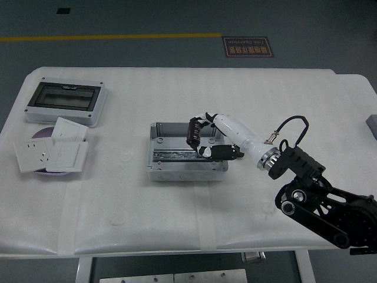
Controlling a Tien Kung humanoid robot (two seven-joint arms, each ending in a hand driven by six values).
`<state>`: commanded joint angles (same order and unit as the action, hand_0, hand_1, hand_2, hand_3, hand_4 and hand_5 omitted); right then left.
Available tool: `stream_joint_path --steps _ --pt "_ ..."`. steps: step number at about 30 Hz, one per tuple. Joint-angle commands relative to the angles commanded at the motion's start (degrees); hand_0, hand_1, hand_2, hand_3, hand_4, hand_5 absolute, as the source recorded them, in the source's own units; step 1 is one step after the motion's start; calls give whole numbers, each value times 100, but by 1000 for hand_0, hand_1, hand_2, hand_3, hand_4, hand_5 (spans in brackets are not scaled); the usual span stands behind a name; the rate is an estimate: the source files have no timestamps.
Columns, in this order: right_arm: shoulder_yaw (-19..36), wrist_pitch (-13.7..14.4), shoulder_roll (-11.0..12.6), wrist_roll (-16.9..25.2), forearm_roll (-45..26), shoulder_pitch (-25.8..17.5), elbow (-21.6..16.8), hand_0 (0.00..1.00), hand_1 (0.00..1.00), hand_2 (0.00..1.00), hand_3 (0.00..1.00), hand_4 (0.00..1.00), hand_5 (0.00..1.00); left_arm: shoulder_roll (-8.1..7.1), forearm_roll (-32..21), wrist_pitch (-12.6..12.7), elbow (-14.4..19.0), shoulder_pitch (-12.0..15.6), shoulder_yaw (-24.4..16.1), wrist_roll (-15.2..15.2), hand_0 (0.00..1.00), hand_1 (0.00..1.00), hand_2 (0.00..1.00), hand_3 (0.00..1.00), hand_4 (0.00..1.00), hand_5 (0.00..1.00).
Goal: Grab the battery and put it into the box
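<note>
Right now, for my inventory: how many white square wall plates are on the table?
3, piled on a purple disc at far left: a socket plate leftmost, a plain plate behind it, another plain plate right. Others may hide underneath.

right hand (206, 137): white shell, black fingers | silver wrist ring | black arm, black cable

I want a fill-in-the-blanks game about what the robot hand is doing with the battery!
1. The right hand holds the black battery over the grey ____.
2. The box has no lid, so its top is ____.
3. The wall sockets lie near the table's ____ edge.

Missing words: box; open; left
</note>
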<state>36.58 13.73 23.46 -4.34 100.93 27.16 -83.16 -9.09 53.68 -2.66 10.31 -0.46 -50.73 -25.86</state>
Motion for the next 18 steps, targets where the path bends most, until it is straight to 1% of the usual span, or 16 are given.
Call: stream_joint_path --steps 3,5,7,9,14,15,16,18 --pt "-3 4 -10 -15 351 -3 80 936 875 891 951 779 440 -2 33 -2 0 5 -31 -9 681 681 617 698 711 304" --pt "23 7 -2 -8 509 -13 107 955 883 891 954 777 440 2 52 -11 0 8 -51 -22 681 681 617 697 711 303" --pt "67 8 26 18 465 -23 99 955 883 891 954 777 440 7 61 -19 0 8 -59 -31 681 681 617 697 711 303" --pt "181 6 106 78 236 -45 69 955 883 891 954 777 440 12 53 -26 0 7 -51 -34 681 681 617 697 711 303" --pt "553 18 452 185 -220 -55 153 956 873 879 949 787 441 9 45 -28 0 12 -42 -32 680 680 613 695 710 303" --pt "565 30 569 221 -323 -13 256 956 873 879 949 787 441 7 55 -28 0 13 -51 -35 680 680 613 695 710 303" --pt "542 36 657 254 -410 32 348 947 854 867 942 797 444 5 61 -28 0 13 -56 -37 681 679 615 696 711 306" --pt "422 39 818 315 -605 147 575 947 854 867 942 797 444 2 65 -29 0 12 -57 -39 681 679 615 696 711 306"
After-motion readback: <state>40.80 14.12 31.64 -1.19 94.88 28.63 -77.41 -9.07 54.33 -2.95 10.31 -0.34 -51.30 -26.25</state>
